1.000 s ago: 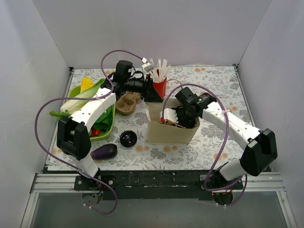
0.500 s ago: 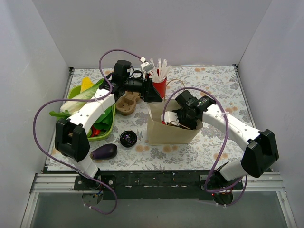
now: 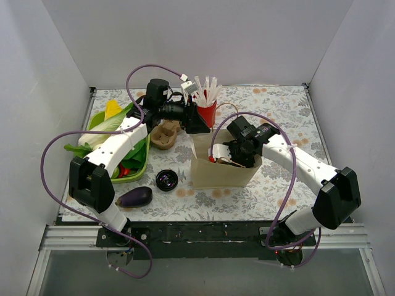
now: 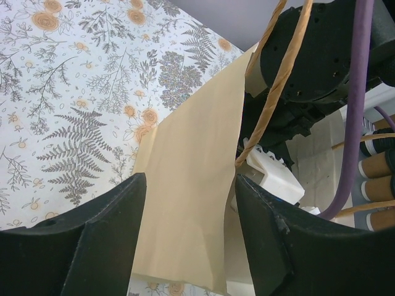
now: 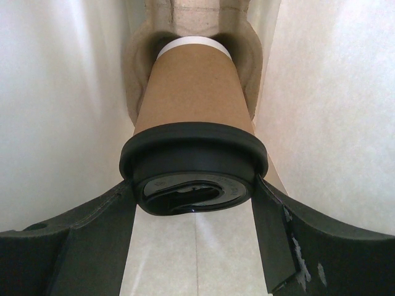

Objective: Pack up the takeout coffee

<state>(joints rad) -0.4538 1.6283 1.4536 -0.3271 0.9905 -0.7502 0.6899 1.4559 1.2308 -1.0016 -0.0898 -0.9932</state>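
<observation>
The takeout coffee [image 5: 191,92] is a tan kraft cup with a black lid [image 5: 192,163]. It is deep inside the brown paper bag [image 3: 216,176], its base against a beige moulded shape at the bag's bottom. My right gripper [image 5: 192,185] is shut on the cup at its lid, a finger on each side. In the top view the right gripper [image 3: 229,154] reaches into the bag's mouth and the cup is hidden. My left gripper [image 3: 199,126] is at the bag's rear left corner. In its wrist view the left gripper [image 4: 185,185] is open, straddling the bag's wall [image 4: 191,154].
A red cup of white straws [image 3: 207,113] stands just behind the bag. A beige pulp cup carrier [image 3: 164,134] lies left of it. A black lid [image 3: 166,179], an eggplant [image 3: 135,197] and a green basket [image 3: 139,161] of vegetables are on the left. The bag's paper handle [image 4: 271,80] hangs beside the left fingers.
My right gripper has gone lower and a little left into the bag. The bag's top has shifted slightly left. The left gripper has edged closer to the bag's rear corner.
</observation>
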